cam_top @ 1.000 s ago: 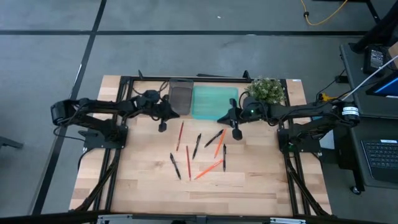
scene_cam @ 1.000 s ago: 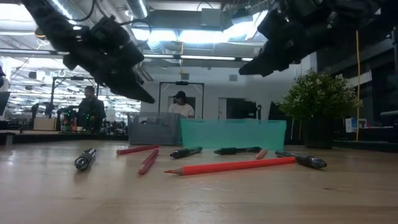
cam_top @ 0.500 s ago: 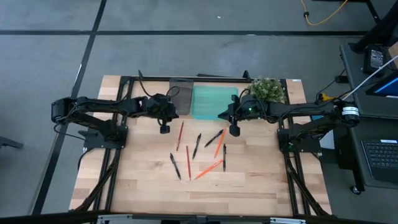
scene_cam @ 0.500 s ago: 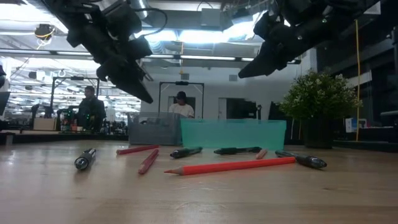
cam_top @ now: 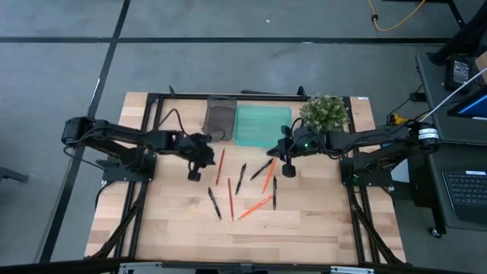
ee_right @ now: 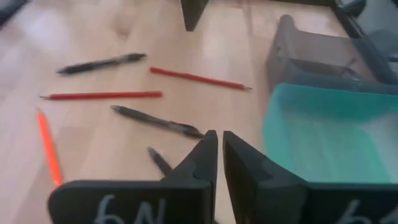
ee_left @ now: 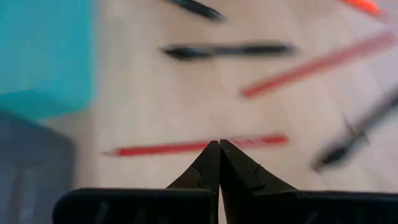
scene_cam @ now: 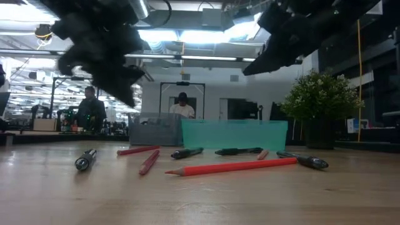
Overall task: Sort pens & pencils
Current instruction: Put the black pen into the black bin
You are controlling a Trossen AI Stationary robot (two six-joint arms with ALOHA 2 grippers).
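Eight sticks, pens (cam_top: pixel 240 178) and pencils (cam_top: pixel 256 207), are lying loose mid-table before the trays (cam_top: pixel 262 125); nothing is sorted. Left gripper (cam_top: pixel 193 175) and right gripper (cam_top: pixel 289 170) are hovering, fingers together, empty.

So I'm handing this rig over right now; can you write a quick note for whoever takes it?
Left end effector: shut, empty, above the table near the leftmost red pencil.
Right end effector: nearly shut, empty, above the table in front of the teal tray.
Pens and pencils: all loose on the wood in front of the trays.
Done: nothing visibly sorted; the teal tray looks empty, the grey tray is hard to see into.
Left: every pen and pencil.
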